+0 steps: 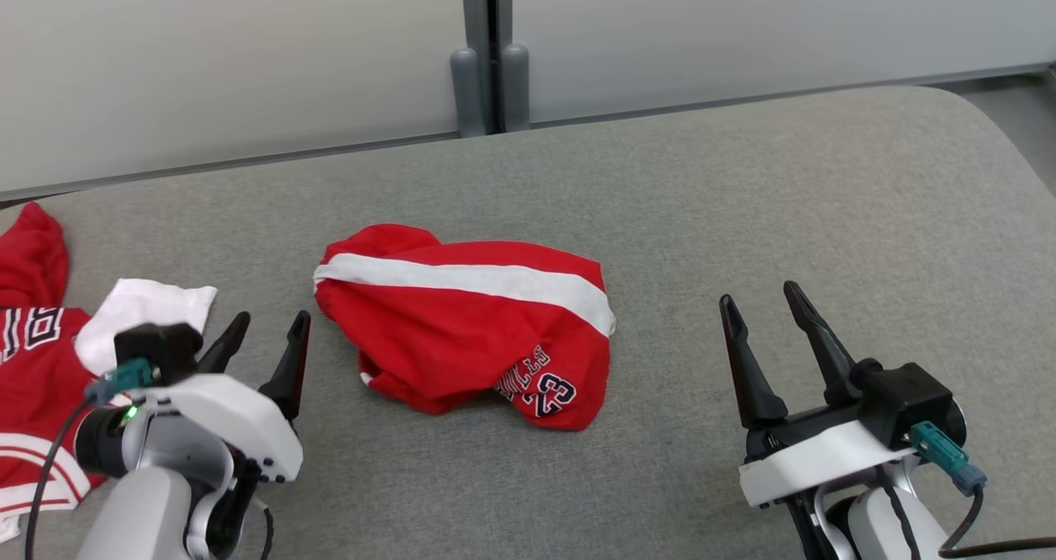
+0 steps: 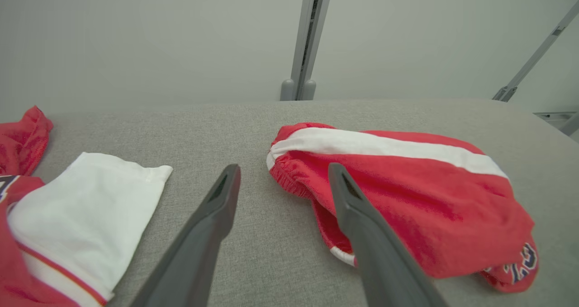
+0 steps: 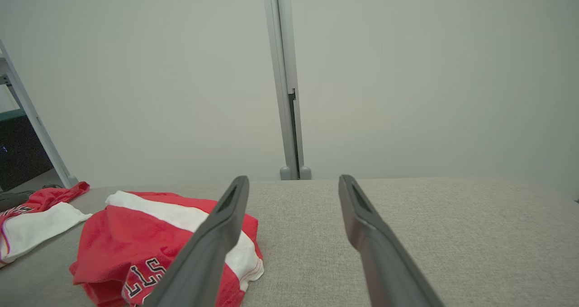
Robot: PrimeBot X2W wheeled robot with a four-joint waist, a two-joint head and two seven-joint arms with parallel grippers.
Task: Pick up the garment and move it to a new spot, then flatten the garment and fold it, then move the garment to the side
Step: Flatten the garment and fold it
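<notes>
We judge that we are at the very first step: the red shorts [image 1: 462, 329], with a white stripe and a "23" printed near one hem, lie bunched in a heap at the middle of the grey padded table [image 1: 742, 197], and nothing has hold of them yet. They are neither flattened nor folded, so the whole task lies ahead. Our left gripper [image 1: 272, 321] sits just beside the heap's left edge with its jaws parted and nothing between them. In the left wrist view its fingers [image 2: 217, 216] frame the gathered waistband end, one finger over bare table and the other in front of the red cloth. We cannot tell from these views whether that finger brushes the fabric or hangs just clear of it. Our right gripper [image 1: 759, 292] is well apart from the shorts on the other side, likewise spread wide and empty, pointing across bare table toward the partition wall [image 1: 247, 65]. A red jersey [image 1: 33, 362] with a white piece of cloth [image 1: 144, 308] on it lies at the table's left end, near our left arm. For the next move, we think the left gripper should close on the waistband edge. It must pinch enough layers to lift the heap without dragging the jersey along. The right gripper should come in toward the hem with the number.
</notes>
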